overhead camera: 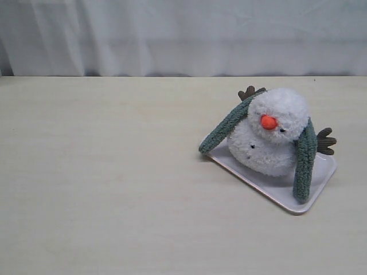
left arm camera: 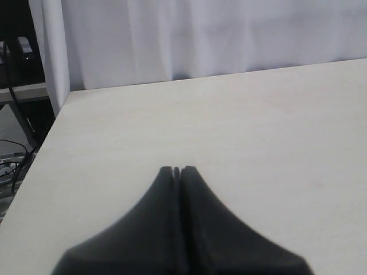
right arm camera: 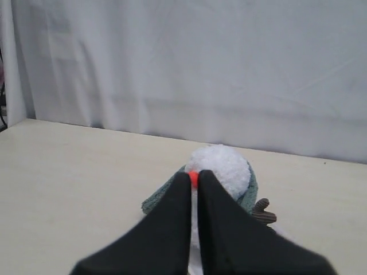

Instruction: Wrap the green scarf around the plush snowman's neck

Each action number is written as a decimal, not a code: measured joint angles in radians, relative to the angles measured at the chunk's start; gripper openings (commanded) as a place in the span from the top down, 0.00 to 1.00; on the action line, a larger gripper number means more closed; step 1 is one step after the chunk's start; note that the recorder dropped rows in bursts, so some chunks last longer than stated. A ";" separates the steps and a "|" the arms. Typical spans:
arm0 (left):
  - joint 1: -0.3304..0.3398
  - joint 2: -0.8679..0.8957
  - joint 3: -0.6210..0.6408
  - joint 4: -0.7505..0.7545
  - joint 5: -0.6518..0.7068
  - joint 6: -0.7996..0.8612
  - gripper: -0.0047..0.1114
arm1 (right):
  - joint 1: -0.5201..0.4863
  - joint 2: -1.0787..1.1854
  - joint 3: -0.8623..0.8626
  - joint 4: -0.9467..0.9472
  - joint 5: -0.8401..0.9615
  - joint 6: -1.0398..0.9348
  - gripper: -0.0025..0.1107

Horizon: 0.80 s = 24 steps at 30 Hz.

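The plush snowman (overhead camera: pixel 275 134) lies tilted on a pale tray (overhead camera: pixel 275 195), right of the table's centre. The green scarf (overhead camera: pixel 226 129) runs behind its neck. One end hangs down to the left; the other end (overhead camera: pixel 305 160) drapes over the right side onto the tray. Neither gripper shows in the exterior view. My right gripper (right arm camera: pixel 194 175) is shut and empty, hanging short of the snowman (right arm camera: pixel 226 166), with the orange nose just past its tips. Scarf (right arm camera: pixel 157 197) shows on both sides of the head. My left gripper (left arm camera: pixel 177 169) is shut and empty above bare table.
A white curtain (overhead camera: pixel 183 34) hangs along the table's far edge. Brown twig arms (overhead camera: pixel 325 141) stick out past the tray. In the left wrist view the table's side edge (left arm camera: pixel 43 149) drops off to cables and a frame.
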 measured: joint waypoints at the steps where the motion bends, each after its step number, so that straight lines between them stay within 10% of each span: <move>1: 0.000 0.000 0.000 0.000 0.000 0.000 0.96 | 0.000 0.000 0.002 0.000 0.000 0.022 0.94; 24: 0.000 0.000 0.000 0.000 0.000 0.000 0.96 | 0.000 0.000 0.002 0.000 0.002 0.074 0.94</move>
